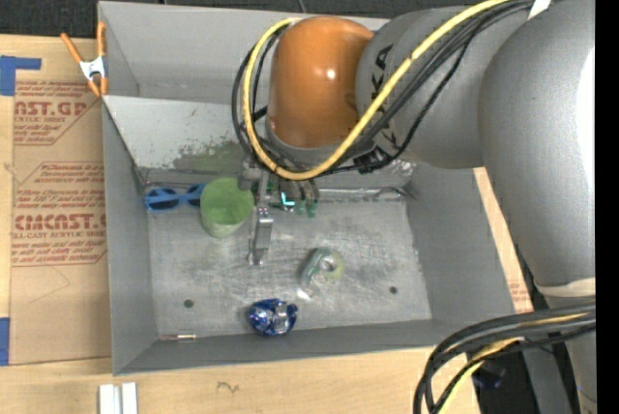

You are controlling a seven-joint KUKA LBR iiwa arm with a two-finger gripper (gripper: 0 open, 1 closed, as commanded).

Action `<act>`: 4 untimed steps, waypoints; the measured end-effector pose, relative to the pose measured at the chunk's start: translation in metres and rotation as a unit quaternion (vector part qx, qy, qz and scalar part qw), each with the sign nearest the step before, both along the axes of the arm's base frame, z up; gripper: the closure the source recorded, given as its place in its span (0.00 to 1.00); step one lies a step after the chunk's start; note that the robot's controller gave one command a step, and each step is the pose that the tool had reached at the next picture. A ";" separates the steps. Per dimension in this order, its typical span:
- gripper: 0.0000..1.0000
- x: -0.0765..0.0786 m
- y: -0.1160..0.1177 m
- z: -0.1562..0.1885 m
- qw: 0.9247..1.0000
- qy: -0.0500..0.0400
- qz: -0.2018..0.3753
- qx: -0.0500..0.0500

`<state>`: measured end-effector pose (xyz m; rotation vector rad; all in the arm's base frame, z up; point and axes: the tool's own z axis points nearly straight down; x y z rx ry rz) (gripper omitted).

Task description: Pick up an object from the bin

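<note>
From the camera view, the end effector hangs low under the arm's orange cover, above bare floor of the grey bin; the wrist hides its top, and I cannot tell whether it is wide or narrow. Just to its left stands a green cylinder, with a blue thing half tucked behind it; a silvery piece with a green spot lies to the right; a crumpled blue lump rests near the front wall.
</note>
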<state>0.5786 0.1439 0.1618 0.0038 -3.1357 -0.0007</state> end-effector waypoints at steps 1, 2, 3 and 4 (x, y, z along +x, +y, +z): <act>0.00 -0.062 -0.020 -0.071 0.997 -0.011 0.070 0.003; 0.00 -0.071 -0.041 -0.081 0.993 -0.029 0.114 0.007; 1.00 -0.077 -0.046 -0.084 0.994 -0.011 0.112 0.002; 1.00 -0.040 -0.108 0.061 0.972 -0.008 0.237 -0.001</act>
